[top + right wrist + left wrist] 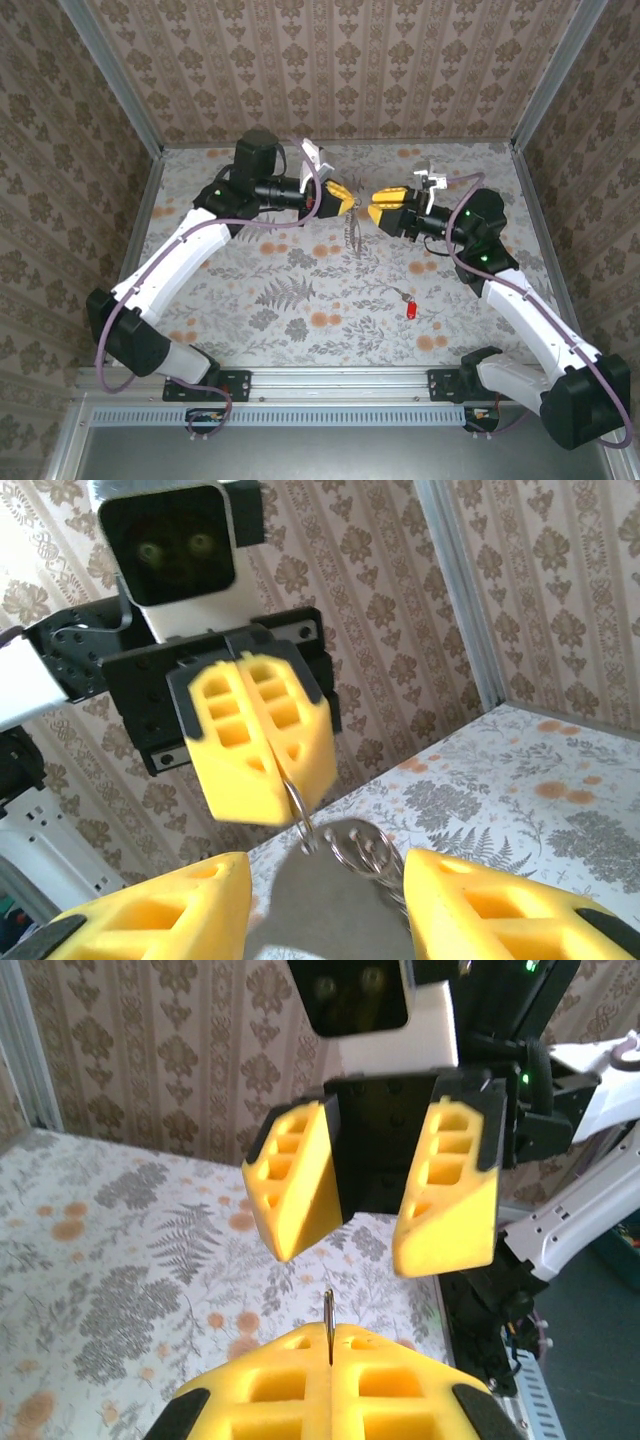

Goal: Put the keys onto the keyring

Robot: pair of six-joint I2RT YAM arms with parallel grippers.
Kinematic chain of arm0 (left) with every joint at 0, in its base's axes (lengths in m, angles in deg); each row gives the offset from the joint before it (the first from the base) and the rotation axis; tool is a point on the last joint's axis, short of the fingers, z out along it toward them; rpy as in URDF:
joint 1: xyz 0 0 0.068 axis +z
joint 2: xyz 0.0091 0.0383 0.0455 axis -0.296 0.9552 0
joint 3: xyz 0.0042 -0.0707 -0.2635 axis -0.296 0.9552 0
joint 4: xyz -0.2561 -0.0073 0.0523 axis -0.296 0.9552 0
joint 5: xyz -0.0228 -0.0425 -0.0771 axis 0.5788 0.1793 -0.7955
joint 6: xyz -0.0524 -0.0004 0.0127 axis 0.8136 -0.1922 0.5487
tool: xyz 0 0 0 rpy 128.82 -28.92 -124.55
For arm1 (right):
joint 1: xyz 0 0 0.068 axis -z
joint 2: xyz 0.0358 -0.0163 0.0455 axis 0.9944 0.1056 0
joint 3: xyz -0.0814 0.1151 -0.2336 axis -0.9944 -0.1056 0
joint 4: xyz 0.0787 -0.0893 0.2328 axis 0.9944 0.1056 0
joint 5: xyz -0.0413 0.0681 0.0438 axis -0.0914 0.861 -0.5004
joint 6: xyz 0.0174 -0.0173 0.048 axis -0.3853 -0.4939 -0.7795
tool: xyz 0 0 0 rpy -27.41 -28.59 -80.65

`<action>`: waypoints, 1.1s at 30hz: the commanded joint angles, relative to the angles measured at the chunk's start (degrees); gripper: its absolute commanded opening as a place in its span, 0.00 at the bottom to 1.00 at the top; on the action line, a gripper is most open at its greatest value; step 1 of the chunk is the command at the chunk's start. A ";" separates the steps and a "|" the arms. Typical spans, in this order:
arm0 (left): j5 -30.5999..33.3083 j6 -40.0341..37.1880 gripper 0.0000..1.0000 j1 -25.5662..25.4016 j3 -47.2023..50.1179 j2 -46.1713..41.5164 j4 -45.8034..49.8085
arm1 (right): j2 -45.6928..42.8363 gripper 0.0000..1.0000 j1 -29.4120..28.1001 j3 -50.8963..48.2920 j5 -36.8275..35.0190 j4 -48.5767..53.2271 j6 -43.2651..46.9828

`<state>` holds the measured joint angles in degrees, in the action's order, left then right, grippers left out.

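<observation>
My left gripper [346, 200] is shut on the thin metal keyring [328, 1322], whose edge sticks up between its yellow fingertips. In the right wrist view, the keyring [297, 802] hangs from the left gripper's [277, 810] shut jaws, with a flat grey piece [330, 910] and several silvery loops [365, 848] dangling below it. My right gripper [325, 872] faces it, open, one finger on each side of the dangling bunch and touching nothing. A key with a red end [410, 311] lies on the table, in front of the right arm.
The floral table [300, 300] is walled by patterned panels at the back and sides. A metal rail [340, 385] runs along the near edge between the arm bases. Purple cables [290, 222] loop along both arms.
</observation>
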<state>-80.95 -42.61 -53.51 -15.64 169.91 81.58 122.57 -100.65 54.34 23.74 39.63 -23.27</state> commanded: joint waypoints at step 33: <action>4.19 8.47 0.08 1.53 4.28 -2.21 -11.24 | 4.43 0.00 -3.12 1.57 -1.66 -2.77 2.28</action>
<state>-81.78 -41.87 -53.12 -14.66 171.07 81.60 127.09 -103.80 56.54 24.87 41.66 -19.62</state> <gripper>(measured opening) 0.068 0.066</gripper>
